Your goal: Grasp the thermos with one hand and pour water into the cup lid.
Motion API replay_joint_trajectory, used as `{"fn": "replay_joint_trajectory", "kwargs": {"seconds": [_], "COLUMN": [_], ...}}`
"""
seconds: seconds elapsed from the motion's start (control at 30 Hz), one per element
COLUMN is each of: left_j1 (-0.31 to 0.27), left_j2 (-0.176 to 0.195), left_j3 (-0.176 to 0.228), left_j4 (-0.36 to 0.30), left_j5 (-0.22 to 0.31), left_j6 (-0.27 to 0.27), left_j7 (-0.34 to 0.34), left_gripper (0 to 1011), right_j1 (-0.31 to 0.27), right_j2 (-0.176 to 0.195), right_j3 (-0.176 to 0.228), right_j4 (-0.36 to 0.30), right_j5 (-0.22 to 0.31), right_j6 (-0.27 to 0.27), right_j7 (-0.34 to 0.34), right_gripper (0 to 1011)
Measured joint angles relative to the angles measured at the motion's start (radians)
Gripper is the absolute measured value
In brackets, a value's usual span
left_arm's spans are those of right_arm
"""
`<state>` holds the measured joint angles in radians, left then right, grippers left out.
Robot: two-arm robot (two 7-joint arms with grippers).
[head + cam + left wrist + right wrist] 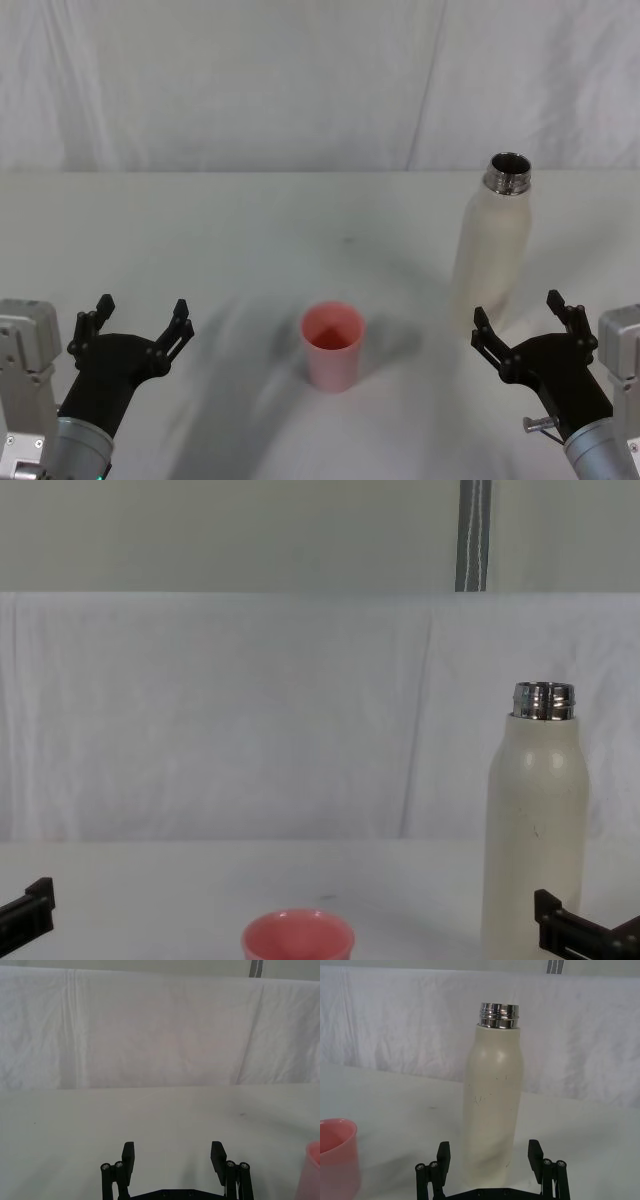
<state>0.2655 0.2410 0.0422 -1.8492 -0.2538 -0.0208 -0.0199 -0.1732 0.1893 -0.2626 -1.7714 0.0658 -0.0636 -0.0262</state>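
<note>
From the head camera I have the thermos (493, 238) standing upright on the white counter (250, 240), out at about two o'clock from the middle of my workspace. Its steel neck is uncapped and open at the top. The cup lid (332, 345) sits upright at roughly six o'clock of centre, mouth up, well apart from the thermos and to its left, nearer to me.

My right claw (522, 325) hangs low at about four o'clock, fingers spread apart, just in front of the thermos base and not touching it. Through the right wrist camera the thermos (493, 1100) rises between the two open fingers (442, 1156), a little beyond their tips, with the cup lid (337, 1155) off to one side.

My left claw (138, 325) waits at about eight o'clock, fingers likewise apart and holding nothing, well clear of the cup lid. Its wrist camera looks across bare counter toward a white draped cloth (150, 1030), with the pink cup lid (310, 1170) just at the edge.
</note>
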Motion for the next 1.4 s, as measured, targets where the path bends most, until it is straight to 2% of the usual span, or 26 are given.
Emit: {"fn": "replay_joint_trajectory", "kwargs": {"seconds": [1.4], "left_j1": [0.000], "left_j2": [0.000], "left_j3": [0.000], "left_j4": [0.000], "left_j5": [0.000], "left_j6": [0.000], "left_j7": [0.000], "left_gripper": [1001], "right_j1": [0.000], "right_j2": [0.000], "right_j3": [0.000], "right_j4": [0.000], "right_j5": [0.000], "right_j6": [0.000], "right_j7": [0.000], "right_gripper": [1003]}}
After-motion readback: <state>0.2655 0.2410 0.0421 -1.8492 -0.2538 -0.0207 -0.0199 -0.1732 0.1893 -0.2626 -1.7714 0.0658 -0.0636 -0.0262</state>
